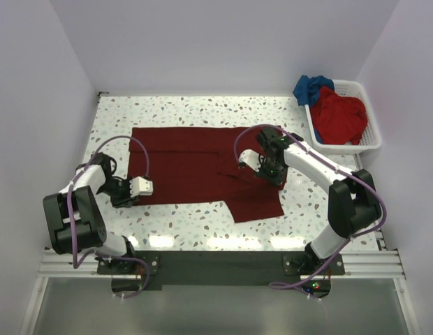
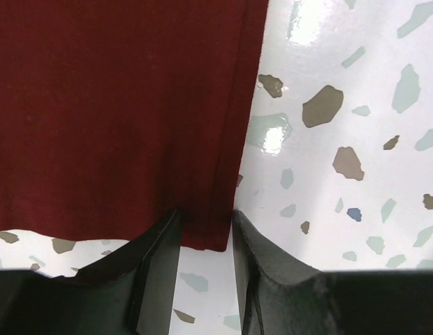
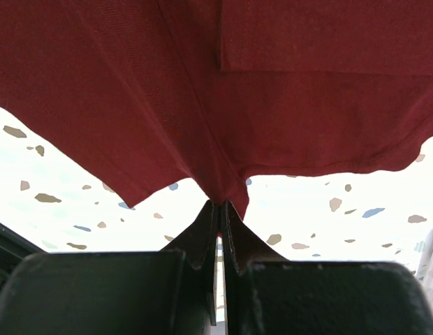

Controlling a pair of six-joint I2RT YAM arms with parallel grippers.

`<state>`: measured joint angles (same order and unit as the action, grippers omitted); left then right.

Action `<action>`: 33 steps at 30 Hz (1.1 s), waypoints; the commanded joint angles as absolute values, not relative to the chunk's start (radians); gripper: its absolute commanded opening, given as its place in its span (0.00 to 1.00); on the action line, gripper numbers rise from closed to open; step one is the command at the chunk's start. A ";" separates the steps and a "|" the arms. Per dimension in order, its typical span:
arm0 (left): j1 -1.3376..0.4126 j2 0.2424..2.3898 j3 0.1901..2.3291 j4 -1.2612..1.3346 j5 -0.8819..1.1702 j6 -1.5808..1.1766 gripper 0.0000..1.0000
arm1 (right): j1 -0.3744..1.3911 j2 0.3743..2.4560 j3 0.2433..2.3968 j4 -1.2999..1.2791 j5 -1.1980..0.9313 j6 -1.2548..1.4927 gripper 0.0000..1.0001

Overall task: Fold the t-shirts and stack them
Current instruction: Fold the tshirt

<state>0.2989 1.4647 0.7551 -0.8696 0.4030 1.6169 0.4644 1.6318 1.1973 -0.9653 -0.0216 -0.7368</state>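
Three shirts, two arms: we count one shirt spread out and two in a basket.
We see the maroon shirt [image 1: 188, 164] flat on the bench [image 1: 188, 223]. The left fingers [image 2: 150, 258] stand parted around its near-left hem corner, and the right fingers [image 3: 199, 241] pinch a raised fold on its right side. One red shirt [image 1: 340, 115] and one blue shirt [image 1: 311, 87] lie in the single white basket [image 1: 370, 132].

Spread t-shirt [image 1: 195, 167] flat across the middle of the tabletop [image 1: 188, 223], basket [image 1: 371, 136] at the far right corner, near t-shirt [image 1: 339, 115] inside it, far t-shirt [image 1: 311, 87] behind that over the rear rim, left fingers [image 2: 153, 265] astride the spread t-shirt's near left corner, right fingers [image 3: 202, 237] pinching its right side.
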 commanded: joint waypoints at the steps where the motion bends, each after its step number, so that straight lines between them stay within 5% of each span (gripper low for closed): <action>1: 0.279 1.508 0.713 -0.778 0.342 1.646 0.40 | 0.465 1.641 1.206 -0.980 -0.035 -0.742 0.00; 9: 0.282 1.482 0.702 -0.828 0.311 1.690 0.00 | 0.465 1.611 1.195 -1.006 -0.044 -0.733 0.00; 19: 0.308 1.440 0.905 -1.051 0.425 1.695 0.00 | 0.462 1.520 1.200 -1.049 -0.029 -0.727 0.00; 33: 0.307 1.735 1.291 -1.042 0.568 1.444 0.00 | 0.411 1.764 1.517 -1.077 -0.002 -0.831 0.00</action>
